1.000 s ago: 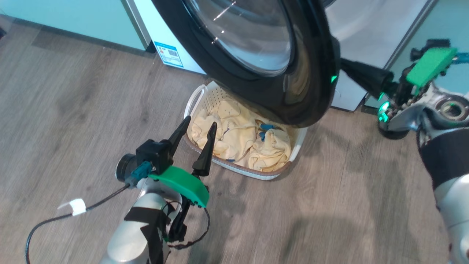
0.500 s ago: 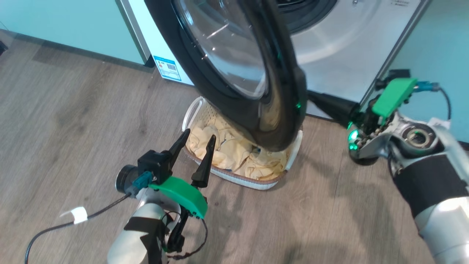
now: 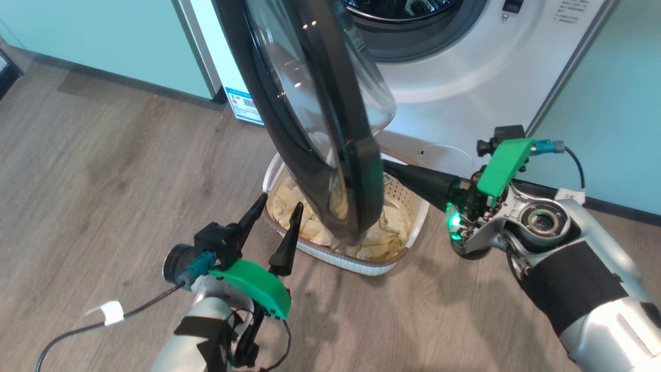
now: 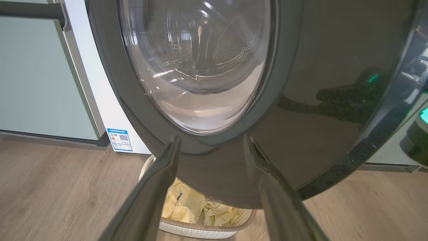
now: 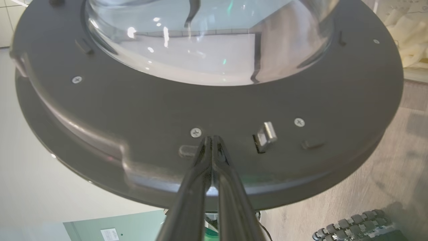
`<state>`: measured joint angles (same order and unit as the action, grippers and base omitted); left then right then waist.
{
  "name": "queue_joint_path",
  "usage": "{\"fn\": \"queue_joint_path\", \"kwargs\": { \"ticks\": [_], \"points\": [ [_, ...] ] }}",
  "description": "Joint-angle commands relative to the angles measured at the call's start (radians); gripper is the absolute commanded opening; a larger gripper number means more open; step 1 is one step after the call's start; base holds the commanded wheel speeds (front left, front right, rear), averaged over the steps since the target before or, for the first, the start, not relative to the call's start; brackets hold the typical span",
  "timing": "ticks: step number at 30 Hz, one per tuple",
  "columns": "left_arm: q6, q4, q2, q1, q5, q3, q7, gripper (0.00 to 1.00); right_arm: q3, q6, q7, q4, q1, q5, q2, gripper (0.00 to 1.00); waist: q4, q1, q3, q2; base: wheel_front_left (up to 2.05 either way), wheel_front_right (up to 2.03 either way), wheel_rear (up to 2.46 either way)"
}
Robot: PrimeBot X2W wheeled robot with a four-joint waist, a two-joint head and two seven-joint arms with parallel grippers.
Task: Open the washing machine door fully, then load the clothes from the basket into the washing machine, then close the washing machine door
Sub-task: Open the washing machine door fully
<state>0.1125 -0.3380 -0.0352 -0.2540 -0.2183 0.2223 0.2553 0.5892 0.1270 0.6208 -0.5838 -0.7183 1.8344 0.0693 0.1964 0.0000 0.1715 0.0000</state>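
Observation:
The black washing machine door (image 3: 359, 181) stands nearly edge-on over the cream basket (image 3: 372, 266), hiding its middle. Pale yellow clothes (image 3: 395, 235) lie in the basket. Behind is the white washing machine (image 3: 465, 88) with its grey drum mouth (image 3: 413, 31) uncovered. My right gripper (image 3: 387, 166) is shut, tips pressed on the door's inner rim (image 5: 133, 110) beside the metal latch (image 5: 265, 134). My left gripper (image 3: 280, 202) hangs open at the basket's near left edge, facing the door's outer glass (image 4: 200, 67), with clothes (image 4: 190, 207) below it.
Pale green cabinets stand to the left (image 3: 103, 41) and right (image 3: 619, 103) of the machine. A blue-edged QR sticker (image 3: 247, 106) marks its lower left corner. Wood floor (image 3: 103, 181) spreads to the left and in front. A cable with a white tag (image 3: 106, 312) trails from my left wrist.
The door has swung further open, from facing me to nearly edge-on, and now uncovers the drum mouth. My shut right gripper has followed it leftward. The left gripper stays put.

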Motion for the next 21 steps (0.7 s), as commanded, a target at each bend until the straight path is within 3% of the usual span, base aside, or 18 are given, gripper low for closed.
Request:
{"fn": "queue_joint_path", "kwargs": {
  "ticks": [1,13,21],
  "points": [
    [0.002,0.029,-0.015,-0.019,0.011,-0.037,0.006,1.00,0.016,0.004,-0.019,0.060,-0.013,0.028,-0.019,0.00,0.003,0.0000,-0.004,0.0000,0.00,0.00,0.00],
    [0.001,0.029,-0.015,-0.015,0.010,-0.037,0.006,1.00,0.085,0.004,-0.070,0.063,-0.013,0.089,-0.017,0.00,0.011,0.0000,-0.012,0.0000,0.00,0.00,0.00],
    [-0.001,0.028,-0.015,-0.003,0.009,-0.047,0.006,1.00,0.037,0.004,-0.157,0.084,0.001,0.109,0.004,0.00,0.003,0.0000,-0.030,0.0000,0.00,0.00,0.00]
  ]
}}
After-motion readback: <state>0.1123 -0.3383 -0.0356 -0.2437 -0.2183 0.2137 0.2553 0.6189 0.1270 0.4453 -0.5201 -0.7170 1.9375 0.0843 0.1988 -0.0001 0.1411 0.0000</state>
